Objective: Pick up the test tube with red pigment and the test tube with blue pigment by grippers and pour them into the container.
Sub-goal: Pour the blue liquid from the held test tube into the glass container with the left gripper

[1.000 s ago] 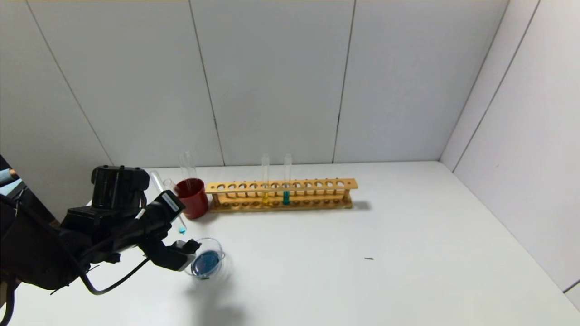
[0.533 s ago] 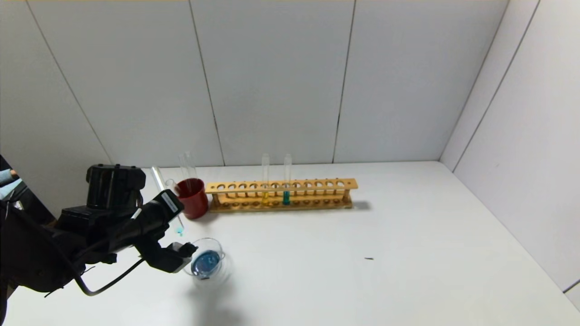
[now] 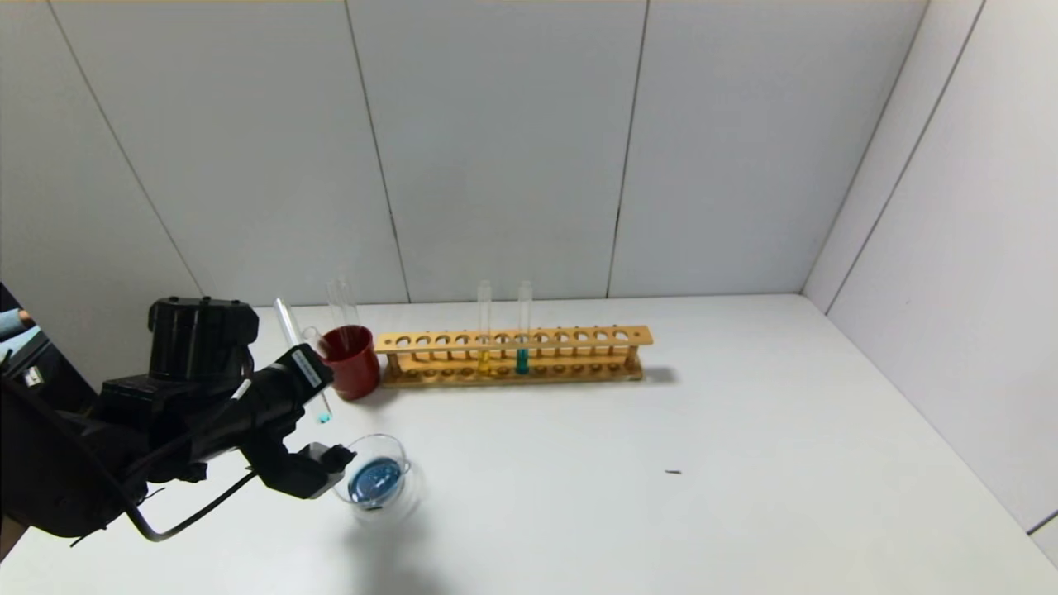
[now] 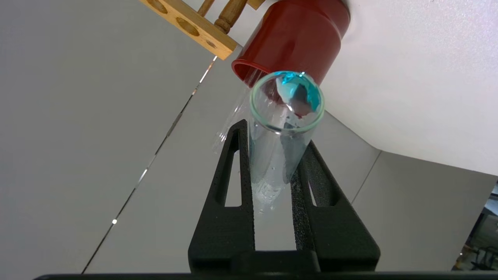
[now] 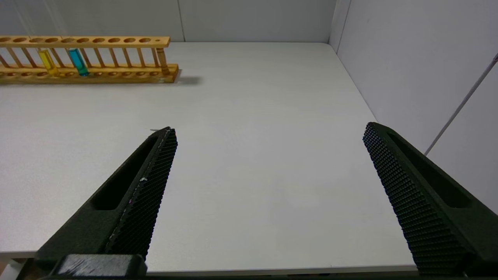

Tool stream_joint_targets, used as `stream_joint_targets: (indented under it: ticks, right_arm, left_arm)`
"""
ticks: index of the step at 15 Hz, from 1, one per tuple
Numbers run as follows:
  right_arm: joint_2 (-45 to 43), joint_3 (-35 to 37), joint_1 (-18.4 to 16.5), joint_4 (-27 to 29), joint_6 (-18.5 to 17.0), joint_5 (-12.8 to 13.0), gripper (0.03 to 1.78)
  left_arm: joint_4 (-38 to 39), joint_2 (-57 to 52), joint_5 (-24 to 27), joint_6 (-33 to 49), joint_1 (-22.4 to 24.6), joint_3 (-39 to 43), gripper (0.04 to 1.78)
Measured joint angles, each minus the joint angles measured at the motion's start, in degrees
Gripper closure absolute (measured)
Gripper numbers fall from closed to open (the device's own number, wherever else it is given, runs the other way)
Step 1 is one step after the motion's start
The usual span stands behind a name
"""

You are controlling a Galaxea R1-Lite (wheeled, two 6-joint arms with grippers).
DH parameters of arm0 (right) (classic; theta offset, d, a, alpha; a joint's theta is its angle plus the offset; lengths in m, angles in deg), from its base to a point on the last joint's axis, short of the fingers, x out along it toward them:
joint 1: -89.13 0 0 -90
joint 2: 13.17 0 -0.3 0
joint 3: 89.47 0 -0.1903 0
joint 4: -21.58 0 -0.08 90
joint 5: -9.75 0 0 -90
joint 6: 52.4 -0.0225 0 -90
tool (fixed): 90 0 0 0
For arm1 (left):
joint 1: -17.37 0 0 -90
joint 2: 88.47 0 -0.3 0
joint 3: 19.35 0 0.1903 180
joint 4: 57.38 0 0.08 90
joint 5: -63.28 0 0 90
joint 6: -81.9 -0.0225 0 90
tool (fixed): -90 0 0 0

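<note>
Two tubes remain in the wooden rack (image 3: 512,357): yellow tube (image 3: 483,326) and a teal tube (image 3: 523,326). Left gripper (image 4: 272,128) is clamped on the test tube with blue pigment (image 4: 281,128), tilted, teal residue at its bottom, held above the desk (image 3: 661,463) between the red cup (image 3: 351,360) and the container (image 3: 376,477), which holds blue liquid. Right gripper (image 5: 268,155) hangs over bare desk, fingers wide apart.
</note>
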Motion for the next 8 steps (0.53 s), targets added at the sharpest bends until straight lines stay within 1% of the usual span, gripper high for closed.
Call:
stream_joint_targets:
  ticks: [5, 8]
  right_arm:
    - [0.0, 0.0, 0.0, 0.0, 0.0, 0.0, 0.06]
    - [0.0, 0.0, 0.0, 0.0, 0.0, 0.0, 0.06]
  left_arm:
    - [0.0, -0.6, 0.0, -0.6, 0.0, 0.0, 1.50]
    - [0.1, -2.1, 0.2, 2.1, 0.0, 0.1, 1.50]
